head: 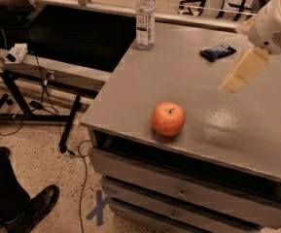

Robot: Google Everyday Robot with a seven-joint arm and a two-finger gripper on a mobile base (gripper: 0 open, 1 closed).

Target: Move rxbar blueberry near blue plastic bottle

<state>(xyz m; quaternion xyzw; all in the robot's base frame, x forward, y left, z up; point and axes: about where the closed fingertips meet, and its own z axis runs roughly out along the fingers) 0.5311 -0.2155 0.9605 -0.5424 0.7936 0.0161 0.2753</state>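
Observation:
The rxbar blueberry (218,52) is a small dark blue wrapper lying flat on the grey table (188,76), toward the back right. The blue plastic bottle (145,17) stands upright with a white cap at the table's back left corner, well apart from the bar. My gripper (238,74) is cream coloured and hangs from the white arm (273,25) at the right. It hovers above the table, slightly right of and nearer than the bar, and touches nothing. It holds nothing that I can see.
A red-orange apple (168,119) sits near the table's front edge. Drawers (179,193) run below the tabletop. A black stand with cables (28,96) is on the floor at left, and a person's shoe (33,208) is at the bottom left.

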